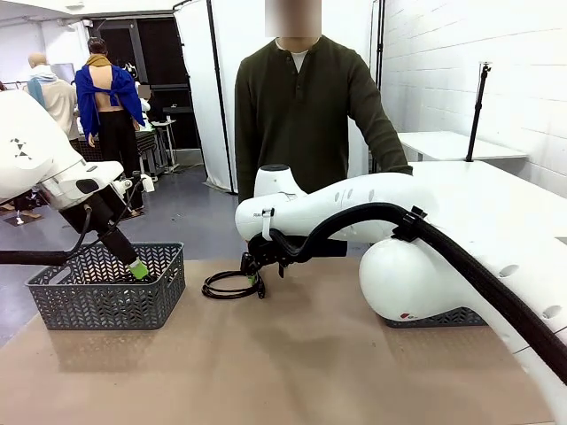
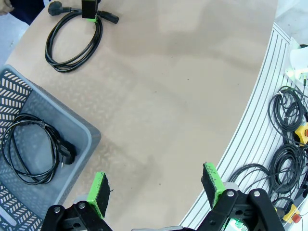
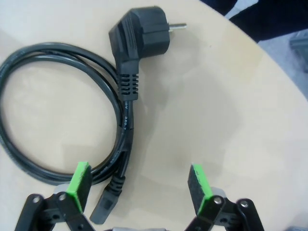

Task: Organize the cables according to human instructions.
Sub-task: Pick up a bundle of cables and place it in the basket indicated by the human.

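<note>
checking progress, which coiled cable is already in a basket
The cable lying in the grey basket by the left gripper. The other cable lies on the bare table, just below the open right gripper.

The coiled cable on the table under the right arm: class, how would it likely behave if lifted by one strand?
The cable looks floppy: its loose loops would probably sag, but the dark tie below the plug should keep them together. The chunky plug would likely dangle and swing. The open right end effector might pinch only one strand.
</note>
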Controlling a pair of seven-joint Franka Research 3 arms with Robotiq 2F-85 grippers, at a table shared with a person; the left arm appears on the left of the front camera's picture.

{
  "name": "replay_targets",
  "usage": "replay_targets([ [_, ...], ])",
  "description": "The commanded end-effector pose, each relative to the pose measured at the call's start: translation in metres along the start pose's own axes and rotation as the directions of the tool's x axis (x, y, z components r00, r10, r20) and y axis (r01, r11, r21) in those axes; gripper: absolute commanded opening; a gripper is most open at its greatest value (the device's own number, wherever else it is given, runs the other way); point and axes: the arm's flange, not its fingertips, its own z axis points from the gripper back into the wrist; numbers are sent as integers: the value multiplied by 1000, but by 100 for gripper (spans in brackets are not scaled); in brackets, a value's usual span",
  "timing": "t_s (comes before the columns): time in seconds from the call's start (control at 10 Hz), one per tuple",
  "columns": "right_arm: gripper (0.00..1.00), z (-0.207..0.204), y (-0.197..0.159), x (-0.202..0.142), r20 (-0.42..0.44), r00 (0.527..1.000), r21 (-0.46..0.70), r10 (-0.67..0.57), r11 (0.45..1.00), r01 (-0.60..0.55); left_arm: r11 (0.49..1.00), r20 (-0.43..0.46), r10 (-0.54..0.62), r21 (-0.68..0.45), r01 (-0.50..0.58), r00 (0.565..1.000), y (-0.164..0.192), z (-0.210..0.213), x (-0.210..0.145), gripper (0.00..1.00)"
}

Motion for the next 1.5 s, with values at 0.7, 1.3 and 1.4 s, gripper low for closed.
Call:
replay_targets([
  [0.7, 100, -9, 4, 30, 13, 997, -51, -75, 996, 75, 1000, 1, 0, 3, 0, 1000, 1, 1, 1, 100],
  [1.3, 76, -16, 5, 32, -32, 997, -61, -68, 996, 66, 1000, 1, 0, 3, 0, 1000, 1, 1, 1, 100],
  [1.4, 60, -15, 5, 33, -33, 997, -58, -71, 996, 69, 1000, 1, 0, 3, 0, 1000, 1, 1, 1, 100],
])
